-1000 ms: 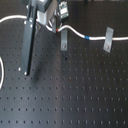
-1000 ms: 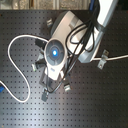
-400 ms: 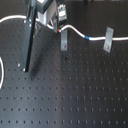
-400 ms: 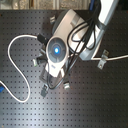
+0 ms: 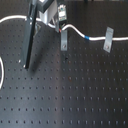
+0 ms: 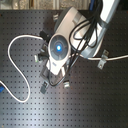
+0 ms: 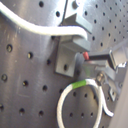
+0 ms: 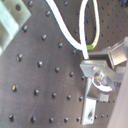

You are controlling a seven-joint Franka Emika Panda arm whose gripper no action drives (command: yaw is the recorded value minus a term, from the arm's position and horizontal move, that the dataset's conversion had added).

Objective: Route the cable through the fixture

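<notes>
The white cable (image 5: 75, 31) with its blue band (image 5: 88, 37) runs in the first exterior view from the far left, up to my gripper (image 5: 61, 24), then down to the right clip post (image 5: 107, 40). My gripper appears shut on the cable just above the left fixture post (image 5: 63, 43). In the first wrist view the cable (image 7: 30, 24) lies over a grey fixture block (image 7: 70, 50) next to a red mark (image 7: 86, 55). In the second exterior view the arm (image 6: 59, 47) hides the gripper, and the cable (image 6: 15, 45) loops at the left.
A long dark gripper bar (image 5: 30, 40) slants down to the black perforated board (image 5: 75, 95). A cable loop (image 5: 2, 75) lies at the first exterior view's left edge. Small clips (image 6: 45, 87) (image 6: 102, 61) stand around the arm in the second exterior view.
The arm has shifted only slightly; the cable and the fixture posts stand as before.
</notes>
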